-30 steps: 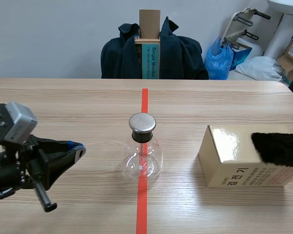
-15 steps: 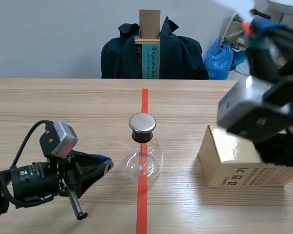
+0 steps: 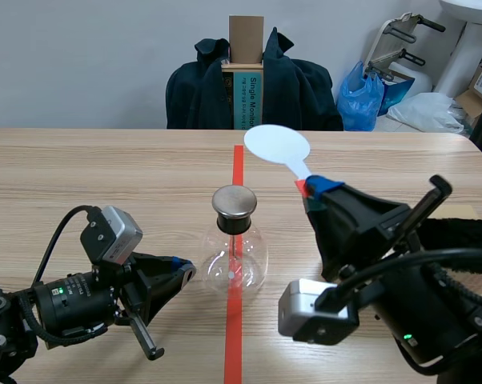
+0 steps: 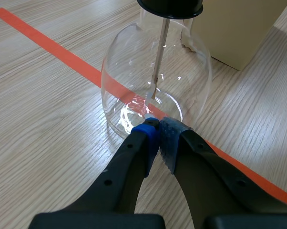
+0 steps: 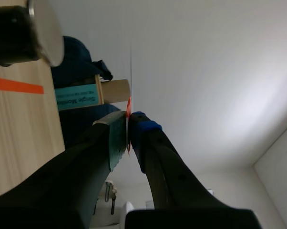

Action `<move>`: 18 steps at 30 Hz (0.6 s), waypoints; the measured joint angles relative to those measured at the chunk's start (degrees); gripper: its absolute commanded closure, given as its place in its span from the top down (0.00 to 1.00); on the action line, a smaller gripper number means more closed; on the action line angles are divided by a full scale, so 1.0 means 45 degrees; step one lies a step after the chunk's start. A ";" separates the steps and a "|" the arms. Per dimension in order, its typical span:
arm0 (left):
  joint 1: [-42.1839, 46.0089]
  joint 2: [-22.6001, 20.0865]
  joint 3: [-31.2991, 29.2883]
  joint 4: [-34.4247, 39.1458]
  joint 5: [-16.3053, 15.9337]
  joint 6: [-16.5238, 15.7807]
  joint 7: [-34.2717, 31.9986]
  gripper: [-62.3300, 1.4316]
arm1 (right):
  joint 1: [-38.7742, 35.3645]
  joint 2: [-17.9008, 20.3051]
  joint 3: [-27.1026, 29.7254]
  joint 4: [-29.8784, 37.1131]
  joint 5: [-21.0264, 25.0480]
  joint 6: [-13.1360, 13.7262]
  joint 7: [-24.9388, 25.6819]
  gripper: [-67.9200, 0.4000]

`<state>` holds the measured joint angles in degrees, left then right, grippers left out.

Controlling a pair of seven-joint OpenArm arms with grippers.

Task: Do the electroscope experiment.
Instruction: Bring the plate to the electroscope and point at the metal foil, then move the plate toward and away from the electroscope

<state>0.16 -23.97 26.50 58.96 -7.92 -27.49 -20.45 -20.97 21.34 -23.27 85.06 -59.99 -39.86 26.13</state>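
while tight on paddle (image 3: 278,146), right gripper (image 3: 311,189) aloft

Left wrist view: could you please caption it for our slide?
Shut left tool at the base of the glass electroscope flask.

The scene camera sat between my arms at the near edge, facing the far wall (image 3: 81,56) across the table (image 3: 105,168). My left wrist camera looked down past my left gripper (image 4: 158,125), very near the flask (image 4: 134,71). My right wrist camera, rolled sideways, looked up past my right gripper (image 5: 128,126), which pinched the white paddle (image 3: 277,146). All three views caught part of the flask.
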 measured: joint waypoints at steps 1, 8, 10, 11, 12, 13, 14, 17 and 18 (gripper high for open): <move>0.0000 0.0000 0.0000 0.0000 0.0000 0.0000 0.0000 0.07 | 0.0034 -0.0102 -0.0039 -0.0248 -0.0121 0.0000 0.0000 0.02; 0.0000 0.0000 0.0000 0.0000 -0.0005 0.0005 0.0000 0.07 | 0.0073 -0.0364 -0.0039 -0.1190 -0.0636 0.0000 -0.0010 0.02; 0.0000 0.0000 0.0000 0.0000 -0.0005 0.0005 0.0000 0.07 | 0.0073 -0.0364 -0.0039 -0.1331 -0.0675 -0.0005 -0.0010 0.02; 0.0000 0.0000 0.0000 0.0000 -0.0005 0.0005 0.0000 0.07 | 0.0073 -0.0364 -0.0039 -0.1389 -0.0675 -0.0005 -0.0015 0.02; 0.0000 0.0000 0.0000 0.0000 -0.0005 0.0005 0.0000 0.07 | 0.0073 -0.0364 -0.0039 -0.1438 -0.0675 -0.0005 -0.0015 0.02; 0.0000 0.0000 0.0000 0.0000 -0.0005 0.0005 0.0000 0.07 | 0.0073 -0.0364 -0.0039 -0.1462 -0.0675 0.0000 -0.0015 0.02; 0.0000 0.0000 0.0000 0.0000 -0.0005 0.0005 0.0000 0.07 | 0.0073 -0.0364 -0.0039 -0.1462 -0.0675 0.0000 -0.0015 0.02; 0.0000 0.0000 0.0000 0.0000 -0.0005 0.0005 0.0000 0.07 | 0.0073 -0.0364 -0.0039 -0.1462 -0.0685 -0.0005 -0.0005 0.02; 0.0000 0.0000 0.0000 0.0000 -0.0005 0.0005 0.0000 0.07 | 0.0073 -0.0364 -0.0034 -0.1462 -0.0787 -0.0005 0.0005 0.02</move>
<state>0.16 -23.97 26.50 58.96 -7.94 -27.46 -20.45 -20.64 19.70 -23.42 78.48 -63.53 -39.88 26.15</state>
